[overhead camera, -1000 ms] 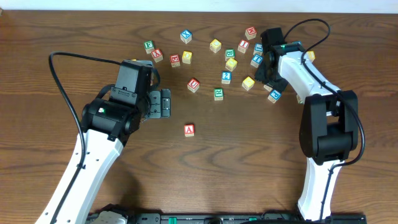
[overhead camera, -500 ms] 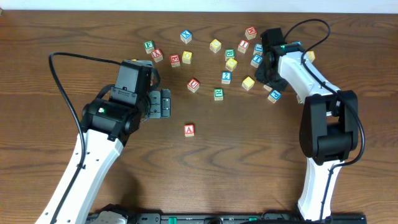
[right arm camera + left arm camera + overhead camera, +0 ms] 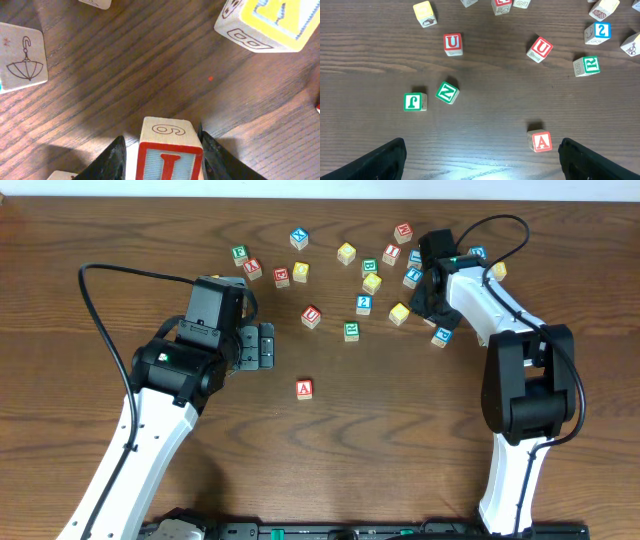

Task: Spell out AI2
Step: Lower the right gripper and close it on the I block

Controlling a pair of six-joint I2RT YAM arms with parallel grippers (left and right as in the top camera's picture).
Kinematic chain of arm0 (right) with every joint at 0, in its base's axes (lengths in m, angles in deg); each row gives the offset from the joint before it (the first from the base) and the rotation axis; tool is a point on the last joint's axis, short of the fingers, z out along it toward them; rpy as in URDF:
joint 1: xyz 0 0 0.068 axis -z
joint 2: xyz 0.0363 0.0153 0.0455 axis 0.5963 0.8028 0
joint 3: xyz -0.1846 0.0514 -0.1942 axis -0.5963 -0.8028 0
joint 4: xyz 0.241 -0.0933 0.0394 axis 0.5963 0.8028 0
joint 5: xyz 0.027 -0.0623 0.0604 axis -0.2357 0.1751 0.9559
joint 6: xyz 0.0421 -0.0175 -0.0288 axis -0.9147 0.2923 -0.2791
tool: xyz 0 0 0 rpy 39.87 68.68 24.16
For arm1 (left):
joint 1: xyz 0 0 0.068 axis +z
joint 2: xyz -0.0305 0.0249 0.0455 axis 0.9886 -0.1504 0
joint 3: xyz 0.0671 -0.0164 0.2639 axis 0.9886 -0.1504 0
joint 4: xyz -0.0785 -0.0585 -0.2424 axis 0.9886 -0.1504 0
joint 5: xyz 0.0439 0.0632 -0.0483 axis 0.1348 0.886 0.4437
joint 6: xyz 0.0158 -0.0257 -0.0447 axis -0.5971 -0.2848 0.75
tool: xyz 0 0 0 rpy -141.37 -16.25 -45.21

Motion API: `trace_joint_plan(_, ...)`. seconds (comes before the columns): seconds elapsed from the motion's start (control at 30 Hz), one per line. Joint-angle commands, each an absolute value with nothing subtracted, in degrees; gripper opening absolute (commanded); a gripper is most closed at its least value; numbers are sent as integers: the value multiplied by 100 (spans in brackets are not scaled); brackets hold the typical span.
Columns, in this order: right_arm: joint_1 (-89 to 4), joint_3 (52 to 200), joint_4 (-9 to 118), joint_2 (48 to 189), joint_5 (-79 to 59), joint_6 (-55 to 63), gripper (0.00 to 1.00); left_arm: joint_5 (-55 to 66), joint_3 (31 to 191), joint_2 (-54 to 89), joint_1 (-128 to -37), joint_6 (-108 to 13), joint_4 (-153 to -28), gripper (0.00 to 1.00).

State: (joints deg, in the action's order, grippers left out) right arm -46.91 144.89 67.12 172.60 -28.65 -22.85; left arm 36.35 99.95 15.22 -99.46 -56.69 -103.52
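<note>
Toward the far edge of the tabletop [image 3: 400,450], right of centre, my right gripper [image 3: 160,141] is closing around the I cube [image 3: 170,162] among the scattered cubes, with a finger on each side. My left gripper [image 3: 480,160] hangs spread wide over bare wood, holding nothing.

Progress, as I judge it, is about a third:
- The A cube [image 3: 305,389] stands alone near the middle of the tabletop, well apart from the scatter and apparently placed.
- The I cube is between the fingers but not yet gripped or set beside the A cube.
- The 2 cube [image 3: 364,304] lies in the scatter, untouched.

Legible markings are a red A, a red I on pale blue with an outlined 6 on the adjoining face, and a blue 2. I also read a red letter on a U cube [image 3: 452,43] and a green one on a Z cube [image 3: 447,92]. No brands are visible.
</note>
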Motion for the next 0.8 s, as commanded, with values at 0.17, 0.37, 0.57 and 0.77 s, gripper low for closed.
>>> trace_joint_plan(0.17,-4676,14436,6592,17339,-2996,-2331,41,3709,9962,1505,-9924,-5709,-10367,96)
trace_joint_plan(0.37,-4671,14436,6528,17339,-2998,-2331,38,3712,9962,1505,-9924,-5709,-10367,96)
trace_joint_plan(0.57,-4671,14436,6513,17337,-2996,-2331,29,3709,9962,1505,-9924,-5709,-10389,96)
trace_joint_plan(0.77,-4671,14436,6517,17337,-2994,-2331,26,3712,9962,1505,-9924,-5709,-10391,95)
